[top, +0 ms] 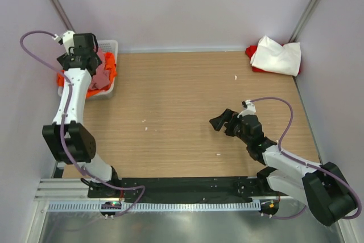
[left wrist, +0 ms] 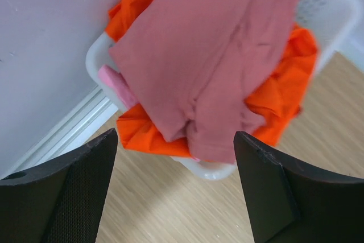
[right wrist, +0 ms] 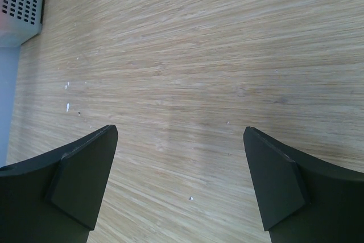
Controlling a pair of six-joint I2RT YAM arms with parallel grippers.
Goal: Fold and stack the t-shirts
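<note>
Pale walls box in a wood-grain tabletop.

From above, a white basket sits in the far-left corner, and the left arm is stretched out over it. Far right, a white t-shirt lies folded on a red t-shirt. The right fingers hover over bare wood, well apart from any cloth.

Down the left wrist camera, the left fingers are spread wide with nothing between them. They hang above the salmon-pink t-shirt, which is draped over the orange t-shirt. A lighter pink t-shirt peeks out at the rim.

On the right wrist camera the fingers are also spread and empty. There's just wood grain below and a basket corner at the top left.

This looks like the fetch step, picking the next shirt to fold. The next move calls for dropping onto the salmon-pink cloth and pinching only that top layer. Then it needs lifting clear without dragging the orange along.
</note>
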